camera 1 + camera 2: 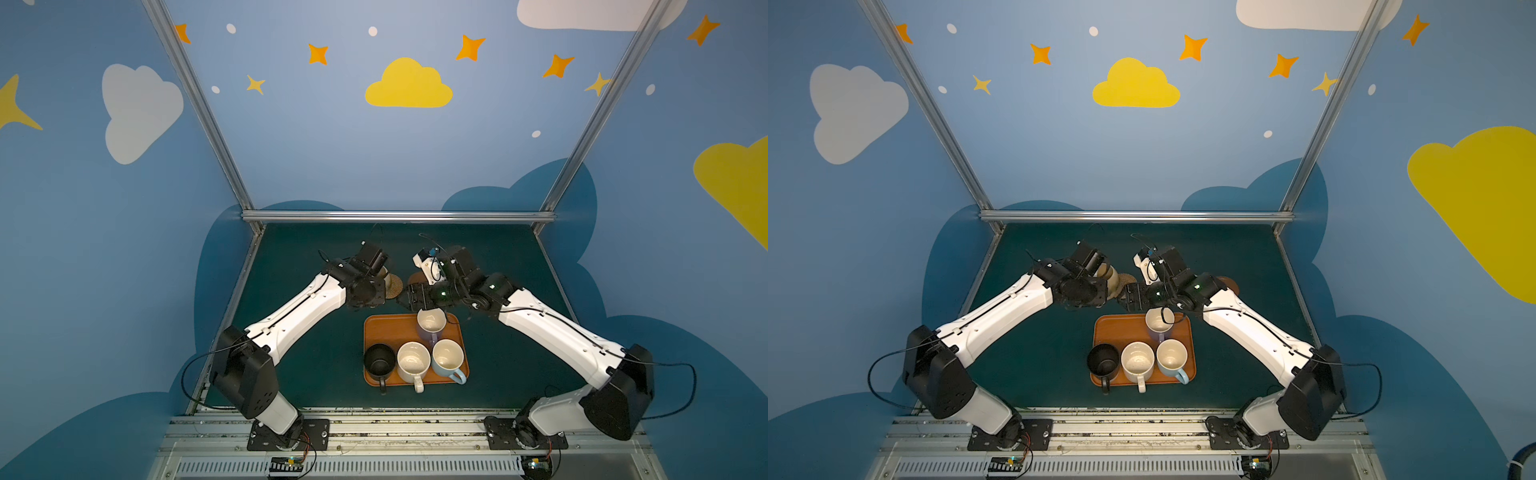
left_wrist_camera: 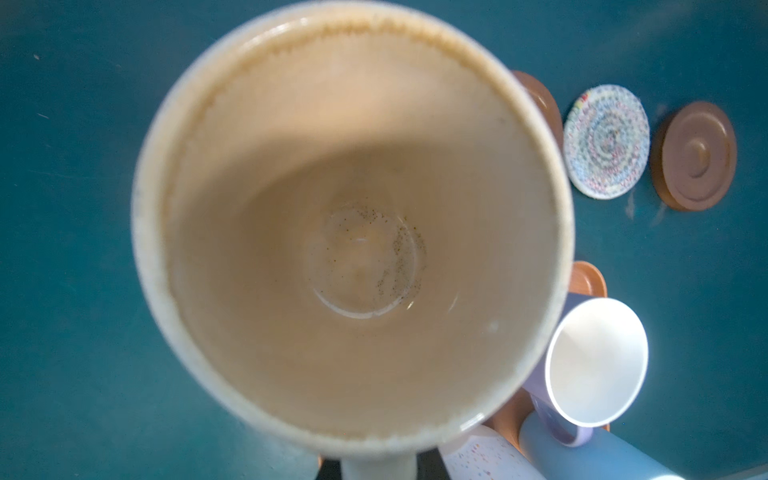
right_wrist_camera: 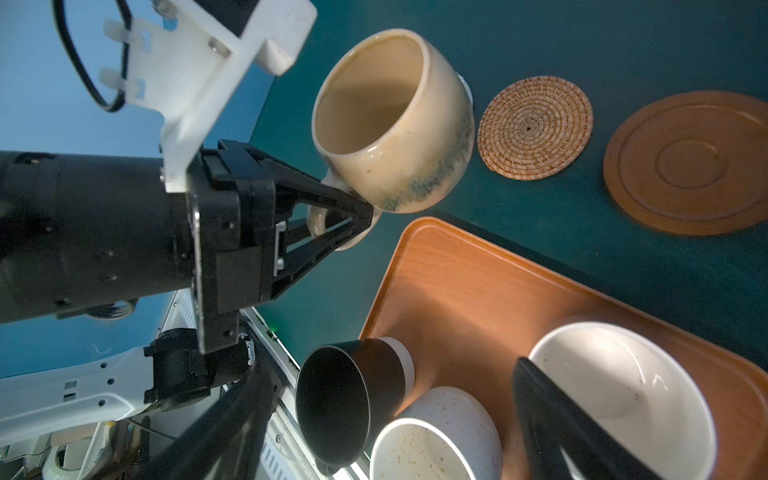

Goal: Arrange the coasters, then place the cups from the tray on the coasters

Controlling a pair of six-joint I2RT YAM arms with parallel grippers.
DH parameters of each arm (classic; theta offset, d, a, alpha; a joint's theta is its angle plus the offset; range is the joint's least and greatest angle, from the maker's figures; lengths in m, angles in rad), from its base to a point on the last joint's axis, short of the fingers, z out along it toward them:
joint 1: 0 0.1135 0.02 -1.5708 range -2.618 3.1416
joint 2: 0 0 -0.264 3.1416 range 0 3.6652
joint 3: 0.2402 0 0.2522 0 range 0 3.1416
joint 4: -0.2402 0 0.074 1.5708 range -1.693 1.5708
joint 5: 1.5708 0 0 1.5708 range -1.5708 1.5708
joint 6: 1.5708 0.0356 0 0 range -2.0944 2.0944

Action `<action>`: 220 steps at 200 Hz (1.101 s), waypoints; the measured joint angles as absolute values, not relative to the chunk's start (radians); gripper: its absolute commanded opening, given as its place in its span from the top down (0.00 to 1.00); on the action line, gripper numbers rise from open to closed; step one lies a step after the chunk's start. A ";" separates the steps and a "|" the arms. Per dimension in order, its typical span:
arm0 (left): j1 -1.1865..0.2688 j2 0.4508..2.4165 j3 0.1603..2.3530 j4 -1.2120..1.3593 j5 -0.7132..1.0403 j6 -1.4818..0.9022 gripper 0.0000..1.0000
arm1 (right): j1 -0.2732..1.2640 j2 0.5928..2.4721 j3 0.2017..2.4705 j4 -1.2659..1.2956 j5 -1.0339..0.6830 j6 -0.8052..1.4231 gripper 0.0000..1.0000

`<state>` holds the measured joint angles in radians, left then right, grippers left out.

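Left pincer [image 3: 362,217] clamping yellow cup [image 3: 415,166] handle, apparently beyond tray [image 3: 478,291]

Dark teal table [image 1: 316,374]: tray near, coasters far

The orange-brown tray [image 1: 386,328] lies flat near the middle. Just beyond its far edge is a row of round coasters, side by side. From left to right they are a rattan coaster [image 3: 535,127], a wooden coaster [image 3: 690,162], a grey-white woven coaster [image 2: 606,141] and a second wooden coaster [image 2: 698,156]
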<state>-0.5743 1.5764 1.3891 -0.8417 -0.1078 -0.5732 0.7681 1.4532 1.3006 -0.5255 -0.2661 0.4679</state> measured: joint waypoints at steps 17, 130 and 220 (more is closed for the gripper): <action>-0.541 1.574 1.382 -0.814 -0.104 -0.533 0.97 | 0.771 1.498 1.349 -0.524 -0.266 0.468 0.10; -0.363 1.550 1.203 -0.597 -0.051 -0.373 0.97 | 0.766 1.732 1.562 -0.500 -0.266 0.447 0.10; -0.340 1.613 1.174 -0.510 -0.044 -0.336 0.97 | 0.748 1.853 1.654 -0.502 -0.279 0.440 0.10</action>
